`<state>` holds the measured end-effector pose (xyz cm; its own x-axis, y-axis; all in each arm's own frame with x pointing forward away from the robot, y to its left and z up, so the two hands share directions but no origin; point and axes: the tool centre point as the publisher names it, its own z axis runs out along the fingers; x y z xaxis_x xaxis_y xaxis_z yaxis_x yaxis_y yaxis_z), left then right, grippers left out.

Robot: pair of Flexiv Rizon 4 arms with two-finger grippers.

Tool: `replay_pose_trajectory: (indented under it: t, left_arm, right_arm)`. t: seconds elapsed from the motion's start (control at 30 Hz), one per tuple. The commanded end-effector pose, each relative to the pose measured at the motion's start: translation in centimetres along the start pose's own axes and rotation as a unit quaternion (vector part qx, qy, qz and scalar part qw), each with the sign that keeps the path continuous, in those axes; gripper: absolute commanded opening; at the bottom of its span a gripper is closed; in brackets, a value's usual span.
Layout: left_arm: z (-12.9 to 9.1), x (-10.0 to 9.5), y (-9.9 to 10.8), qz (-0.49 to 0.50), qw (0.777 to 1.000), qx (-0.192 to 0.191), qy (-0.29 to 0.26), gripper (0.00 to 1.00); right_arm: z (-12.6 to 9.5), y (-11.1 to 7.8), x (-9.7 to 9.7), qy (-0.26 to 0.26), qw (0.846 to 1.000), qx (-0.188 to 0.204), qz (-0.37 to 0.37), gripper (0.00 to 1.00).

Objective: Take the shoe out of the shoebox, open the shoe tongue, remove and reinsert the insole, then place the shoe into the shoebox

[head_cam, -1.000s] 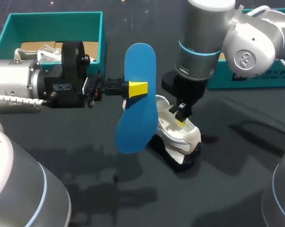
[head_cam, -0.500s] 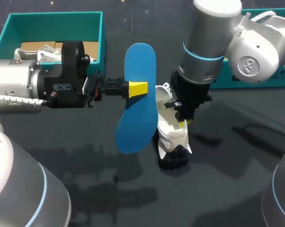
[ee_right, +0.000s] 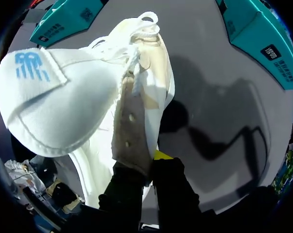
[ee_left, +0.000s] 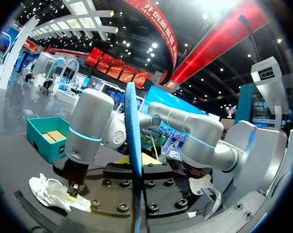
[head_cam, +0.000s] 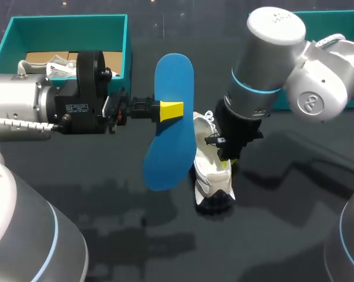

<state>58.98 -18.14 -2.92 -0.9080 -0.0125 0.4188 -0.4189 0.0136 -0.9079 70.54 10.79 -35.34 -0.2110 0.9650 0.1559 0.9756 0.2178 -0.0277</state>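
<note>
My left gripper (head_cam: pixel 171 110) is shut on the blue insole (head_cam: pixel 167 150) and holds it upright on its edge above the table's middle. In the left wrist view the insole (ee_left: pixel 133 145) shows edge-on, rising from between the fingers. The white shoe (head_cam: pixel 210 170) stands just right of it, toe toward the back. My right gripper (head_cam: pixel 225 160) is shut on its upper edge beside the laces. In the right wrist view the fingers (ee_right: pixel 162 156) pinch the eyelet flap of the shoe (ee_right: pixel 93 92), and the tongue (ee_right: pixel 39 73) with a blue logo is folded out.
The teal shoebox (head_cam: pixel 65 20) stands at the back left with paper inside. A second teal box part (head_cam: pixel 335 19) lies at the back right behind my right arm. Dark table surface (head_cam: pixel 135 235) spreads toward the front.
My right arm has swung the shoe round and drawn it a little left, so its heel now points to the front. The left arm and insole have not moved.
</note>
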Motion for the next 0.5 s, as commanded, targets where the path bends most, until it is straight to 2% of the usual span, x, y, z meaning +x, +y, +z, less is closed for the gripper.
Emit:
replay_pose_trajectory:
  t: [0.03,0.5]
  left_arm:
    - [0.3,-0.1,0.1,0.000,1.000,0.001,0.001,0.00]
    - [0.3,-0.1,0.1,0.000,1.000,0.001,0.001,0.00]
  right_arm:
    - [0.8,-0.4,-0.3,0.009,1.000,-0.006,0.010,0.00]
    - [2.2,-1.4,-0.2,0.007,0.998,-0.027,0.060,0.00]
